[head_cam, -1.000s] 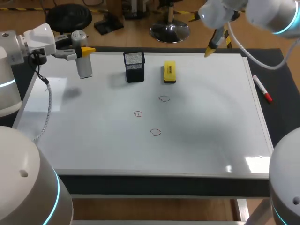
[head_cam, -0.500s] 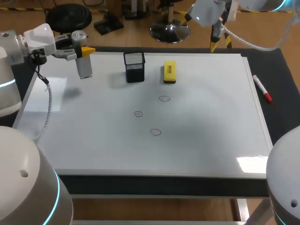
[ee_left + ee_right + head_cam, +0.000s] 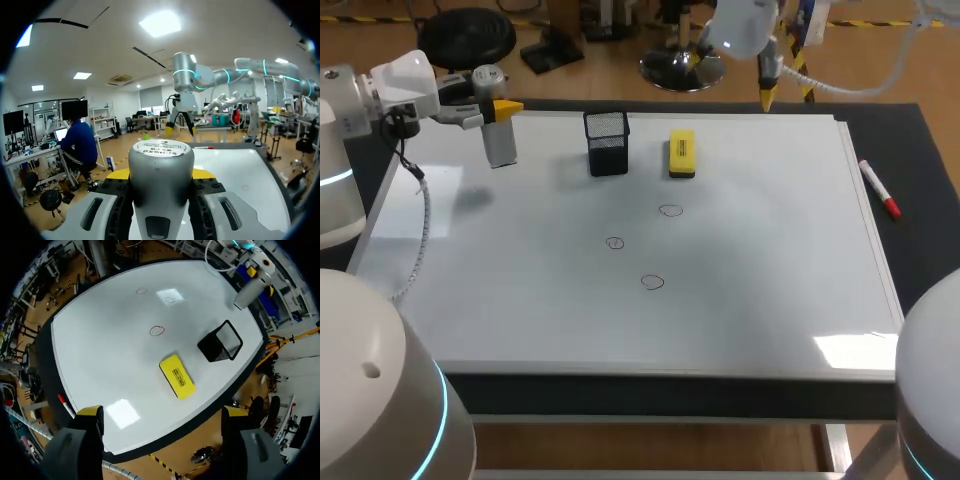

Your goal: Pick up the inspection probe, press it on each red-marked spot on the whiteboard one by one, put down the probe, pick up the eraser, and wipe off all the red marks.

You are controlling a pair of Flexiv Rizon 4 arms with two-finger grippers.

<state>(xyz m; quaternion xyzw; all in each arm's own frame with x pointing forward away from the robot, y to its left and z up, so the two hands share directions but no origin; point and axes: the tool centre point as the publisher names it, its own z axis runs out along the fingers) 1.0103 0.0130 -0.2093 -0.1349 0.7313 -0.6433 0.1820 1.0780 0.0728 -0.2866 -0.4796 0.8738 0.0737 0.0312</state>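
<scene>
Gripping probe (image 3: 501, 143) upright | left fingers (image 3: 507, 106) | long axis vertical

**Setting:** robotics laboratory, bench test station.

**Evidence:**
- 2 white robot arms with cyan light rings: left arm (image 3: 360, 100) at the whiteboard's far left corner, right arm (image 3: 740, 25) above its far edge.
- Whiteboard (image 3: 760, 300) laid flat as the work surface on a dark-topped table (image 3: 930, 200).
- On the whiteboard: 3 red marks (image 3: 652, 282) near its middle; black mesh holder (image 3: 607, 142) and yellow eraser (image 3: 681, 153) toward its far edge.
- Beside its right edge: 1 red-capped marker (image 3: 879, 188).
- Over its far left corner: 1 grey inspection probe (image 3: 498, 135).
</scene>
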